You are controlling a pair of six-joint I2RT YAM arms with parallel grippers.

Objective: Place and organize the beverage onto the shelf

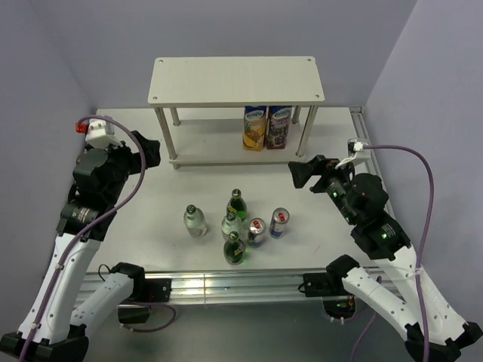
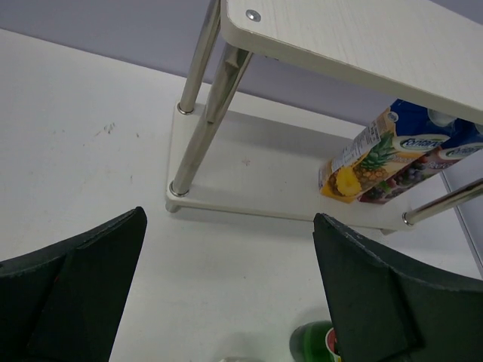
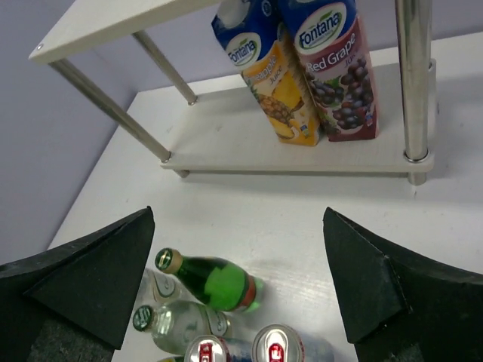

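We see our right gripper wide open, empty | our left gripper open too | drinks stand straight up on the table between them, nearer our bases | cans sit nearest the right gripper | shelf stands behind.

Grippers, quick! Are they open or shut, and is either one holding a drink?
Left gripper: jaws open, holding nothing.
Right gripper: jaws open, holding nothing.

Top external looked down from the near side over the whole table, both wrist views low, close, faced the shelf, shared juice cartons with overhead.
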